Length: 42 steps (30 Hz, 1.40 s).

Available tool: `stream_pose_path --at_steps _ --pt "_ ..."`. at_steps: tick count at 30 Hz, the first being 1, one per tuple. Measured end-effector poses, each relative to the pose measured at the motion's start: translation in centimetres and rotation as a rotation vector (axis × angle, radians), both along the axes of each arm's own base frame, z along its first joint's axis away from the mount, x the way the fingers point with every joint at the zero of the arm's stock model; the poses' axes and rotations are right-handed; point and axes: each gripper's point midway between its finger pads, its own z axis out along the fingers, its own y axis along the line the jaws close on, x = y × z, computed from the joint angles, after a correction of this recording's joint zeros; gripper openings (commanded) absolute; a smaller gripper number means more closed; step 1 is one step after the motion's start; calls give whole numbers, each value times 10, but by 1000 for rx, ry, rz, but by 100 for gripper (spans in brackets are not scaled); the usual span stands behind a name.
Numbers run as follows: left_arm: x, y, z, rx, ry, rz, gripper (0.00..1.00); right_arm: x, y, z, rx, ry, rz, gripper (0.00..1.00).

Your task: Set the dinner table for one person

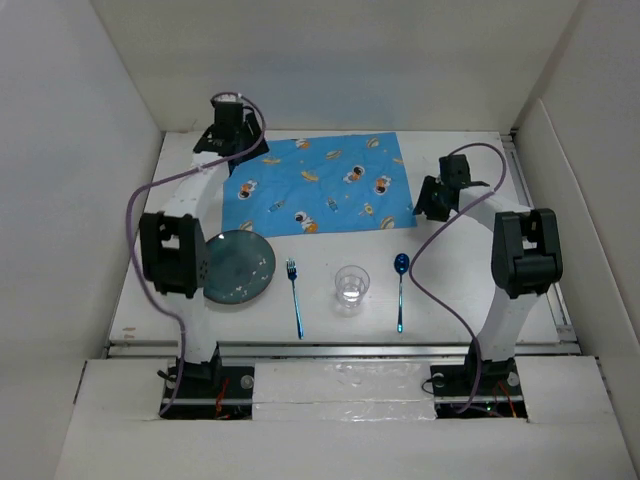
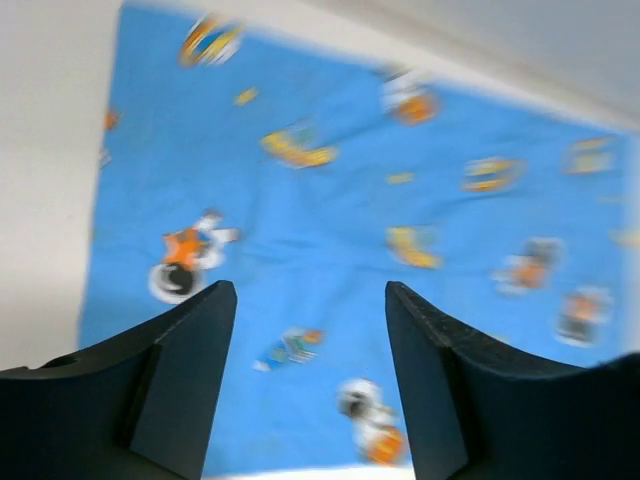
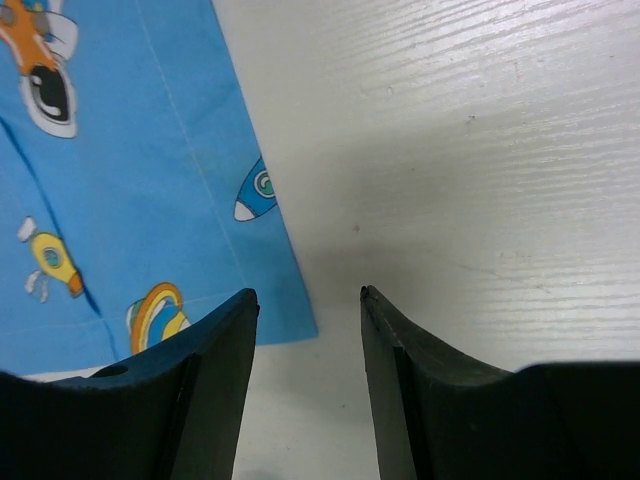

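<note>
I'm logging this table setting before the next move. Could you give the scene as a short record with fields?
table: white matte tabletop
placemat: blue patterned cloth placemat, flat, far centre, nothing on it
plate: dark round plate, near left, off the placemat
cup: clear cup, near centre
cutlery: blue fork left of cup, blue spoon right of it
left gripper: open, empty, by placemat's far-left corner
right gripper: open, empty, by placemat's near-right corner
</note>
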Motion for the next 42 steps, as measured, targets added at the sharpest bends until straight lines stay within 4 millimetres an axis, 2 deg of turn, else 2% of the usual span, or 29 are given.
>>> stream_pose_path --at_steps 2,3,4,5,8,9,11,13,15,18,20,23,28,42 --pt "-16 -27 77 -125 -185 -59 53 -2 2 -8 -31 35 17 51" --pt "-41 -30 110 -138 -242 -77 53 -5 3 -13 -47 56 26 51" --pt "-63 -42 147 -205 -338 -121 53 -6 3 -14 -60 69 33 51" --pt "-90 -51 175 -266 -422 -169 53 -5 4 -13 -76 80 40 51" --pt "-191 -53 215 -391 -557 -273 53 2 6 -14 -120 96 53 51" --pt "-215 -50 221 -409 -593 -288 54 3 6 -15 -134 104 53 51" --pt "-257 -43 233 -429 -673 -318 54 2 7 -15 -157 118 54 44" --pt "-283 -39 234 -430 -717 -342 55 -2 8 -17 -174 146 53 36" --pt "-295 -37 227 -417 -718 -354 55 -3 10 -18 -188 167 52 31" --pt "-302 -40 204 -389 -663 -367 56 -4 10 -19 -202 186 41 20" --pt "-305 -45 189 -372 -626 -389 56 -7 9 -20 -203 200 25 7" --pt "-308 -47 172 -344 -594 -400 57 -8 9 -20 -200 206 17 1" --pt "-308 -44 153 -302 -560 -392 57 -8 9 -20 -191 209 -2 0" --pt "-311 -41 148 -272 -570 -392 59 -41 4 -21 -181 215 -28 0"
